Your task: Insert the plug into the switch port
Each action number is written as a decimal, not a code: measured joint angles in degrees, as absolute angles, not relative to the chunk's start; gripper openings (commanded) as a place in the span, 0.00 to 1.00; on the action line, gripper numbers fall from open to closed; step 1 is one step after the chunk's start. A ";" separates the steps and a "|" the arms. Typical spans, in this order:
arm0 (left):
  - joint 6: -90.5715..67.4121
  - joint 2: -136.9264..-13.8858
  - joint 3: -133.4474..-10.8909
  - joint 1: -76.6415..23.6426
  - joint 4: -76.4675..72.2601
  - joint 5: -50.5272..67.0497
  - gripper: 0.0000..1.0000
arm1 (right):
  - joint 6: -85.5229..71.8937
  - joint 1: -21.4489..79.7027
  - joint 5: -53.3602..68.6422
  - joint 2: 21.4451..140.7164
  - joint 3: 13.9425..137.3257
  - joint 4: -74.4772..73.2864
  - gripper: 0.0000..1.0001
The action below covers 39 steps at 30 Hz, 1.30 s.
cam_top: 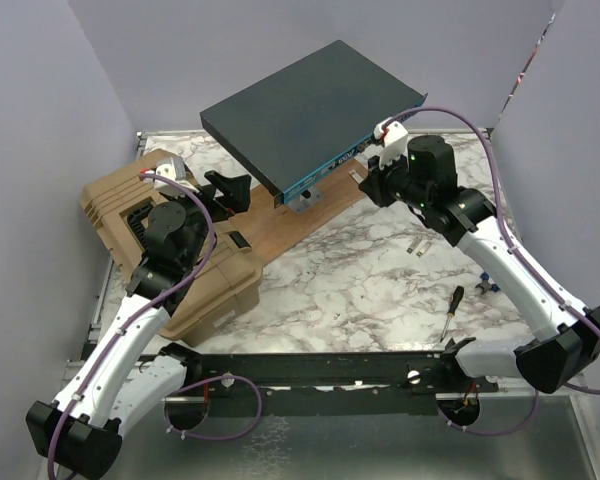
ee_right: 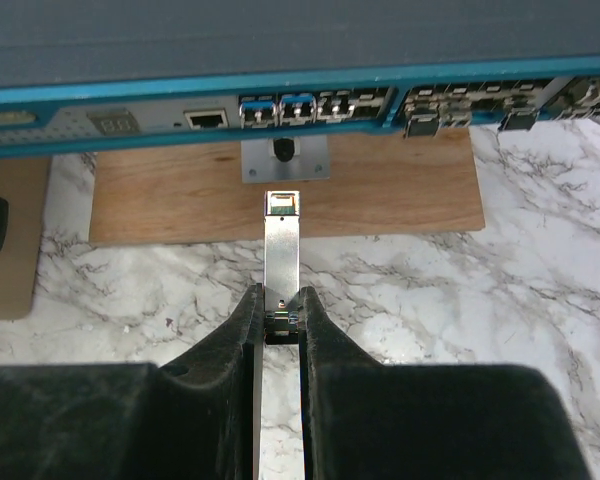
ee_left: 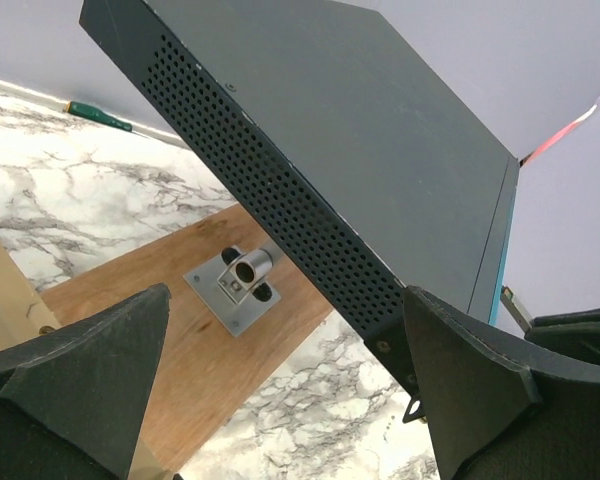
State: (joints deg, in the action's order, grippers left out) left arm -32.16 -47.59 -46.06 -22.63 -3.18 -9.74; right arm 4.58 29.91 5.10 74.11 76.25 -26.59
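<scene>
Overhead, the flat dark grey switch (cam_top: 310, 115) sits propped above a wooden board (cam_top: 292, 230) on the marble desk (cam_top: 380, 280). Left wrist: the left gripper (ee_left: 285, 300) is spread wide beside its perforated side. Right wrist: the right gripper (ee_right: 281, 315) pinches a slim silver plug (ee_right: 282, 245), short of the teal port face.

Clear gap between plug (ee_right: 281, 250) and switch (ee_right: 130, 125); bracket (ee_right: 315, 165) stands under ports (ee_right: 300, 106).
</scene>
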 measured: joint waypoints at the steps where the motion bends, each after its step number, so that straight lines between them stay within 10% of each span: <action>1: -32.10 -47.59 -46.17 -22.63 -3.16 -9.74 0.99 | 4.60 29.80 5.17 74.63 77.01 -26.68 0.01; 39: -30.81 -48.77 -46.72 -22.63 -3.09 -9.74 0.99 | 4.75 25.50 5.72 82.61 84.07 -27.14 0.01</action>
State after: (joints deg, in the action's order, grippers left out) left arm -30.81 -48.77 -46.72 -22.63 -3.09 -9.74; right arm 4.75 25.50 5.72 82.61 84.07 -27.14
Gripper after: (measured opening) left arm 0.990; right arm 0.148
